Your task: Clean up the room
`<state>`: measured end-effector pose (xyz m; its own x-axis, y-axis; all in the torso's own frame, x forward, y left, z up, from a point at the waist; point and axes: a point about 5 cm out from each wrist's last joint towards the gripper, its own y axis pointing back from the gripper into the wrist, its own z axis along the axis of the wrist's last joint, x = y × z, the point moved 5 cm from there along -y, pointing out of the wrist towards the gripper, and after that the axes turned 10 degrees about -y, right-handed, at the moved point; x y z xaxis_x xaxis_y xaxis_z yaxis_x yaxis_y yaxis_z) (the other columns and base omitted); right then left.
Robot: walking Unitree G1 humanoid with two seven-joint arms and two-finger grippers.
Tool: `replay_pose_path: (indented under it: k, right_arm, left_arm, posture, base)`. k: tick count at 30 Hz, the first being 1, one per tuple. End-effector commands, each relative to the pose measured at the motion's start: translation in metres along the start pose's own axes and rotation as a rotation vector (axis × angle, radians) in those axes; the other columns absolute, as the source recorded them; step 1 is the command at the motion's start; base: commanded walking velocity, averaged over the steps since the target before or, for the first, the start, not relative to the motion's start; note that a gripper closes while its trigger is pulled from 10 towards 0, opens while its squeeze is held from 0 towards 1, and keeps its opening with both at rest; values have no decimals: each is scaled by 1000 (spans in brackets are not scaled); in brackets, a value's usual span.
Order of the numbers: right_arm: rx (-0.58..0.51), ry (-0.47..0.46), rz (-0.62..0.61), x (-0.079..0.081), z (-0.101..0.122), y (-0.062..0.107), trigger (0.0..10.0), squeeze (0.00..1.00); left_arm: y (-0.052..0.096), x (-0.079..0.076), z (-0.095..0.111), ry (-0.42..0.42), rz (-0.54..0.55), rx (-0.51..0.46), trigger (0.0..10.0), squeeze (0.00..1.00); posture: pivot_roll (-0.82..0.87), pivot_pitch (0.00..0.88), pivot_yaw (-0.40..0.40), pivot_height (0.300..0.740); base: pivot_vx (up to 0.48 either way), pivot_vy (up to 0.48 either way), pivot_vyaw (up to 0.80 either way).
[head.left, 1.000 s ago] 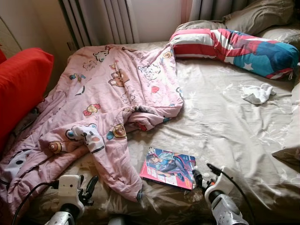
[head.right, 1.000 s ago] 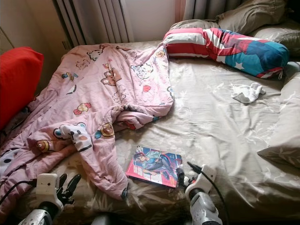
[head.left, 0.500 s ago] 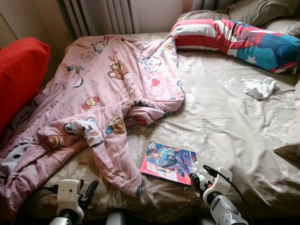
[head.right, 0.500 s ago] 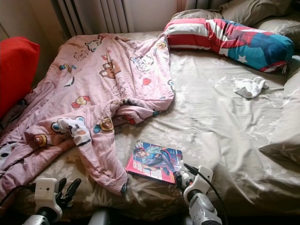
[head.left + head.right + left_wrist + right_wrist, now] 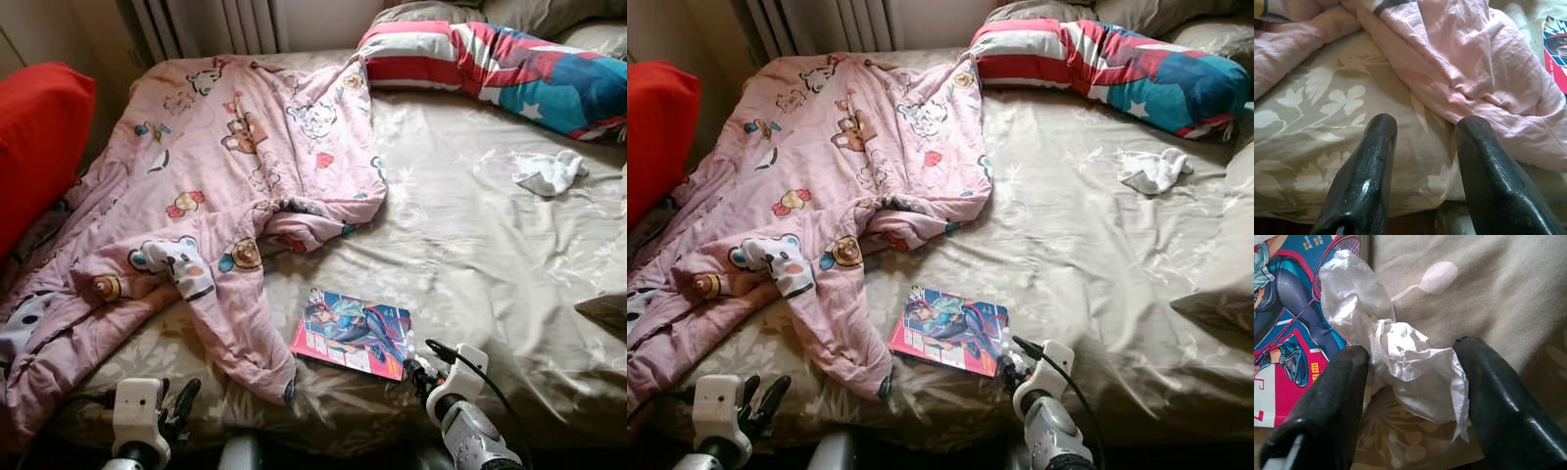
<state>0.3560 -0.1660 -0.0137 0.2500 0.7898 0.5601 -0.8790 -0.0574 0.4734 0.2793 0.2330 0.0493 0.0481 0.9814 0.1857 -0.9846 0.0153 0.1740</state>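
A crumpled white tissue [image 5: 1400,357] lies on the beige floral bedsheet [image 5: 470,255], at the right edge of a colourful comic book [image 5: 353,333]. My right gripper [image 5: 1411,352] is open, and its fingers stand on either side of the tissue, one finger touching it. From the head camera, the right gripper [image 5: 416,370] sits at the book's near right corner. The left gripper [image 5: 1426,125] is open and holds nothing. It hovers at the bed's near edge beside the hem of a pink cartoon quilt [image 5: 225,176].
A white sock [image 5: 549,171] lies at the far right of the bed. A striped red, white and blue pillow [image 5: 490,69] rests at the head. A red cushion [image 5: 39,147] stands at the left. Bare sheet stretches between book and sock.
The whole picture has slid upward, so the camera has moved. Both grippers have moved a little lower and nearer the bed's near edge relative to the book and the quilt.
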Motion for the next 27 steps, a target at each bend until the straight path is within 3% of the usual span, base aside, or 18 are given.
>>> replay_pose_path:
  k: [1,7,14,20,27]
  right_arm:
    - [49,-7,3,-2,-17,2,0,0]
    - [32,6,103,19,-14,0,0,0]
    - [39,26,147,28,-15,-1,0,0]
    - [29,32,134,25,-15,0,0,0]
    - [-21,30,50,2,-9,4,0,0]
  left_arm:
    - [6,7,-6,4,22,28,10000,0]
    - [8,9,-10,1,26,38,10000,0]
    - [9,11,-10,0,34,41,10000,0]
    - [7,11,-10,3,37,37,10000,0]
    - [-2,5,-12,13,33,33,10000,0]
  posture:
    - [113,258,70,598]
    - [115,249,70,598]
    - [115,233,63,598]
    - [112,207,56,598]
    - [84,136,45,598]
  base:
    - [0,0,0]
    - [0,0,0]
    - [0,0,0]
    - [0,0,0]
    - [0,0,0]
